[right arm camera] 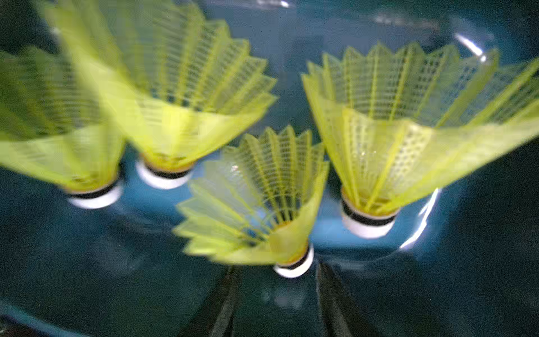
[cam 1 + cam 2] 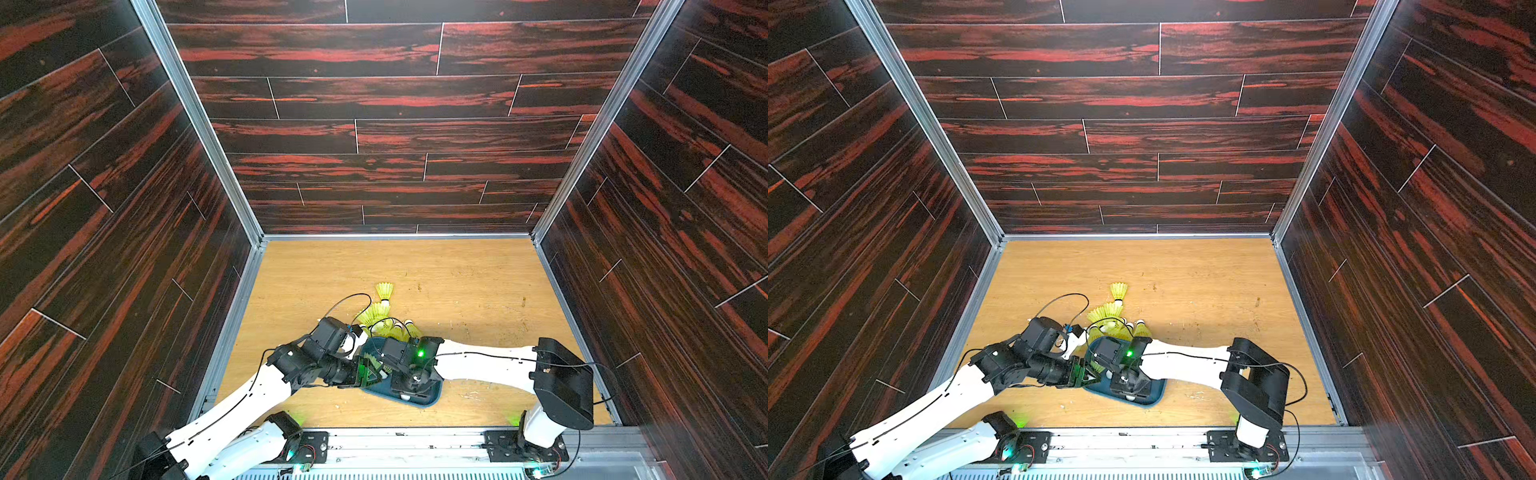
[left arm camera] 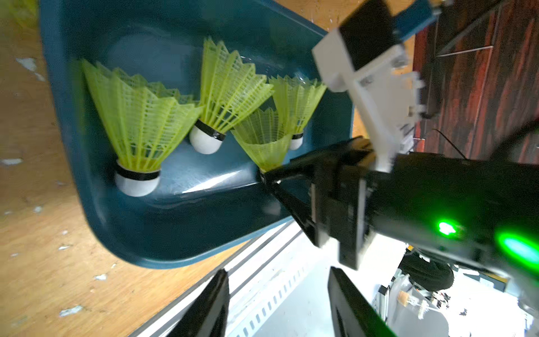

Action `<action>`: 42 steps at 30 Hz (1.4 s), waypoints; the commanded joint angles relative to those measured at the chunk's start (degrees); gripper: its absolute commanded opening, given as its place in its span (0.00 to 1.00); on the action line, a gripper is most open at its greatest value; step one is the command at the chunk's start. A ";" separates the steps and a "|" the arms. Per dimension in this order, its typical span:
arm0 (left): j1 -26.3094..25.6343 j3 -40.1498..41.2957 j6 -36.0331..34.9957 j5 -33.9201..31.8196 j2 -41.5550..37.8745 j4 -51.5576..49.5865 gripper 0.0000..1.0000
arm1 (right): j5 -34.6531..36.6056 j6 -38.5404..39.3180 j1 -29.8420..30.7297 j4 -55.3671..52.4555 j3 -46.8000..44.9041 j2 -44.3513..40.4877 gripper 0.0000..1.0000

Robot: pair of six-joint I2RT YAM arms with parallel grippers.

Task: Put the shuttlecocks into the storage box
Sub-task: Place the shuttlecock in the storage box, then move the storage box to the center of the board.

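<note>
Left claw (image 2: 372,374): jaws spread, nothing between them; it slants downward, raised well above the wooden table (image 2: 478,282).
Storage box (image 2: 428,401): dark teal, shallow and round-cornered. It rests on the table with its rim just ahead of the left claw's tips. Whether claw and rim touch cannot be told.
Right claw (image 1: 277,267): points down into the storage box, close over its floor. Its jaws are parted wider than the cork that sits between them and pinch nothing.
Nearest shuttlecock (image 1: 262,198): its white cork lies between the right claw's fingertips, nearer one finger than the other. Its yellow-green skirt tilts away from the claw. In the left wrist view a black fingertip reaches its base, but contact cannot be told.
Other shuttlecocks in the box (image 3: 140,122): three more, just beyond the right claw's tips, flanking the nearest one. Their corks face the claw and their skirts fan away from it. Each has a thin dark band above its white cork.
Loose shuttlecocks (image 2: 390,326): several lie huddled on the table just past the box's far rim, behind the right claw's wrist. One (image 2: 384,291) sits a little apart, farthest from both claws.
</note>
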State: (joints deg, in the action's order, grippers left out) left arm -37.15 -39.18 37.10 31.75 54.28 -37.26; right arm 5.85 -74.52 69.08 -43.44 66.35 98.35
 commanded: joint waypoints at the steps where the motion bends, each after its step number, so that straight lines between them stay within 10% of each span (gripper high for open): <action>1: -0.14 -0.98 -0.45 -4.30 -0.49 -1.77 0.58 | 1.48 0.10 -0.10 -4.16 1.71 -1.07 0.47; 16: 1.27 -8.45 -0.55 -18.61 2.45 -9.83 0.56 | 7.92 -1.66 -1.14 -13.47 4.09 -6.56 0.46; 42: 7.53 -10.35 -1.95 -11.00 14.15 -4.99 0.53 | 9.85 8.94 -10.69 -8.65 -9.35 -10.47 0.29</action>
State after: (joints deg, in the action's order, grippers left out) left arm -29.93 -47.92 35.99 20.43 67.99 -42.11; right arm 15.09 -68.23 59.07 -52.49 57.60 87.05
